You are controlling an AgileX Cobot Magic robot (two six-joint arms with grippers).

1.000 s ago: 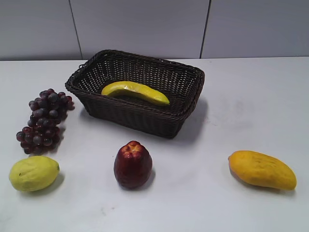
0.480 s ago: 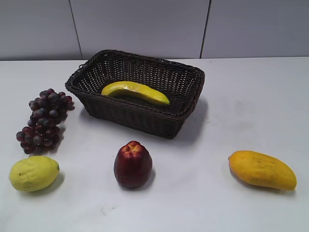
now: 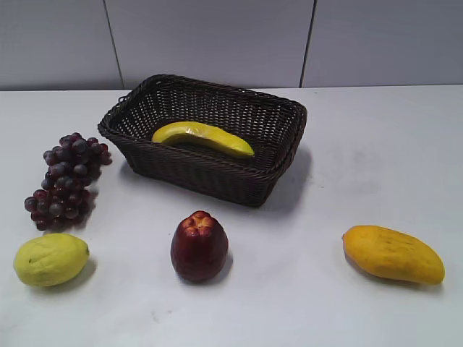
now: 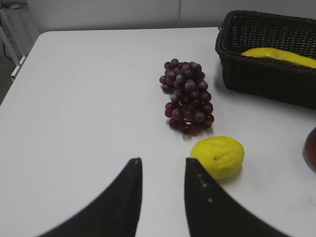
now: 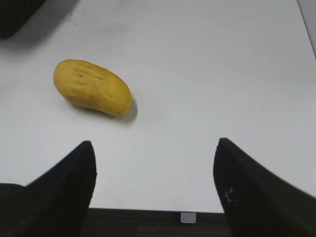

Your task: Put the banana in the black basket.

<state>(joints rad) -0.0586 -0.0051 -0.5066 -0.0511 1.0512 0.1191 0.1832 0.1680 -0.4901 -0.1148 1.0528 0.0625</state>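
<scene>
The yellow banana (image 3: 203, 137) lies inside the black basket (image 3: 210, 173) at the back middle of the table. It also shows in the left wrist view (image 4: 281, 56), in the basket (image 4: 261, 76) at the upper right. Neither gripper shows in the exterior view. My left gripper (image 4: 163, 163) is open and empty over bare table, near the lemon. My right gripper (image 5: 154, 145) is wide open and empty above the table's front edge, below and to the right of the mango in the right wrist view.
A bunch of purple grapes (image 3: 66, 181) and a lemon (image 3: 51, 259) lie at the left, also in the left wrist view (image 4: 187, 96) (image 4: 218, 156). A red apple (image 3: 199, 246) stands front middle. A mango (image 3: 393, 254) lies at the right, also in the right wrist view (image 5: 92, 88).
</scene>
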